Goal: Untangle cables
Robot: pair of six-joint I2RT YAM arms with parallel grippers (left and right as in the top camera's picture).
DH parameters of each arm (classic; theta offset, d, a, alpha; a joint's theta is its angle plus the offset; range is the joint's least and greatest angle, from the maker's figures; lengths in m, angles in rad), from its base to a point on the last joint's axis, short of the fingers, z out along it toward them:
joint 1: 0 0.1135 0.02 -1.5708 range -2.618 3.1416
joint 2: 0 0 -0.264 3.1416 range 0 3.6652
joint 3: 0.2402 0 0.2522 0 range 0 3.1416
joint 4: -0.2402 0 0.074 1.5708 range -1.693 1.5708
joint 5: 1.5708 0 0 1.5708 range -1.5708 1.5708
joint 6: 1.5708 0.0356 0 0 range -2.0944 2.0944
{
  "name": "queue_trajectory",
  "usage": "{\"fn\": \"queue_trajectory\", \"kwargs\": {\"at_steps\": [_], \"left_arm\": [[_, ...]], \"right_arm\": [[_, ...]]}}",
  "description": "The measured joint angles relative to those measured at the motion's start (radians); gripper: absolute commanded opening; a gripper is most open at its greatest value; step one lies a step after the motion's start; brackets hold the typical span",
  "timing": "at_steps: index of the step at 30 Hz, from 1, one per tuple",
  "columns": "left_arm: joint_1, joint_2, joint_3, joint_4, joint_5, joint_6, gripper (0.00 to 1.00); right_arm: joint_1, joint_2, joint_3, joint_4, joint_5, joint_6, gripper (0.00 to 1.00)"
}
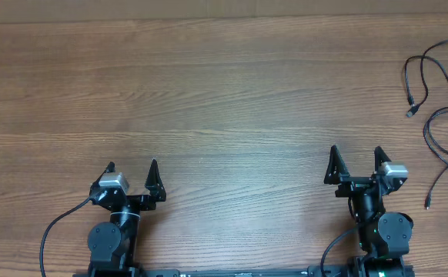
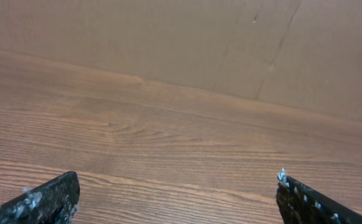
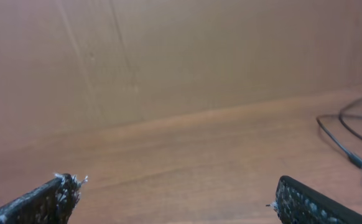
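Observation:
Thin black cables (image 1: 433,92) lie in loose loops at the table's far right edge, with small plug ends, one silver-tipped; part runs out of the overhead view. They also show at the right edge of the right wrist view (image 3: 349,140). My right gripper (image 1: 356,156) is open and empty near the front edge, left of and nearer than the cables; it also shows in its wrist view (image 3: 175,193). My left gripper (image 1: 132,171) is open and empty at the front left, far from the cables, over bare wood in its wrist view (image 2: 178,186).
The wooden table (image 1: 208,100) spreads between the arms and a brown wall (image 2: 168,37) at the back. Thicker black robot cables (image 1: 55,231) hang by the arm bases at the front edge.

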Motion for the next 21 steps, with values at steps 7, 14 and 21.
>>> {"fn": "queue_trajectory", "kwargs": {"at_steps": [7,14,21], "left_arm": [[0.000,0.000,0.000,0.000,0.000,0.000,1.00],[0.000,0.000,0.000,0.000,0.000,0.000,1.00],[0.000,0.000,0.000,0.000,0.000,0.000,1.00]], "right_arm": [[-0.006,-0.135,0.000,-0.153,0.001,-0.013,1.00],[-0.006,-0.139,0.000,-0.154,0.000,-0.027,1.00],[-0.006,-0.139,0.000,-0.156,-0.009,-0.055,1.00]]}}
